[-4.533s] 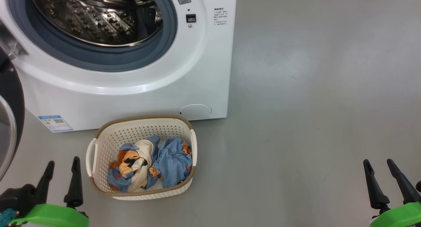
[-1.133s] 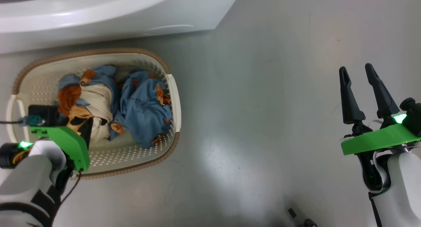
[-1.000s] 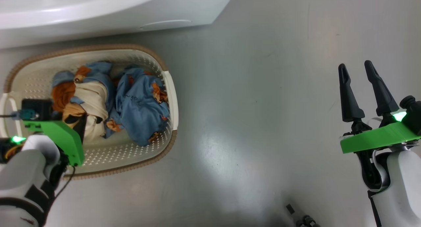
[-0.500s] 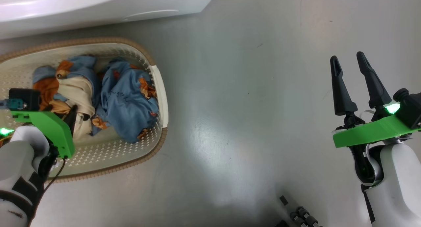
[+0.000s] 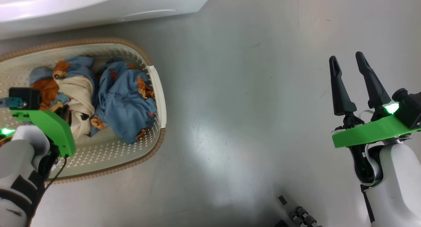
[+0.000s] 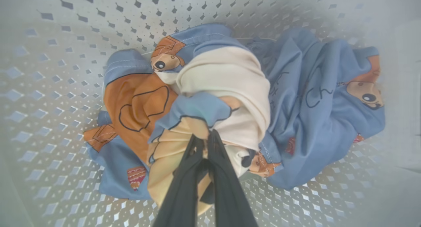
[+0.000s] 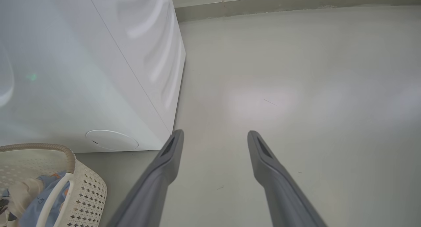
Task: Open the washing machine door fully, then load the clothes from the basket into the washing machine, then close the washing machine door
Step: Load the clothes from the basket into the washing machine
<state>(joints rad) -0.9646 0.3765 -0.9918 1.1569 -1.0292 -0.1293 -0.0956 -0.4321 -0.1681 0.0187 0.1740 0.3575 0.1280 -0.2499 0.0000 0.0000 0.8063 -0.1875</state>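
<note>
— Risk first: what can go wrong from here?
— The left gripper [image 6: 206, 139] has its jaws together on only a thin fold of the cream-and-orange bundle [image 6: 227, 75], low on its near side. The cloth looks soft, limp and matte. I judge that on a lift the fold may slide out, or the bundle may unroll and trail over the rim.
— And the blue bundle [image 6: 315, 98]?
— It lies touching the first, toward the end of the basket [image 5: 135, 148] that has the white handle [image 5: 158, 92]. Their creases press together, so it could be dragged up and dropped on the floor [image 5: 236, 128]. The basket is perforated cream plastic with rounded corners and a brown woven-look rim [image 5: 98, 40]. It looks light, so snagged cloth might tip it.
— Where does it stand?
— On smooth grey floor, just beside the lower front of the washing machine [image 5: 98, 6], which is glossy white with a round flap [image 5: 151, 14] low down.
— And the right gripper [image 5: 345, 56]?
— Its jaws are apart and hold nothing. It hangs over bare floor well apart from the basket, too far off to catch a slipping garment. Both bundles are in the basket, so loading has barely begun
</note>
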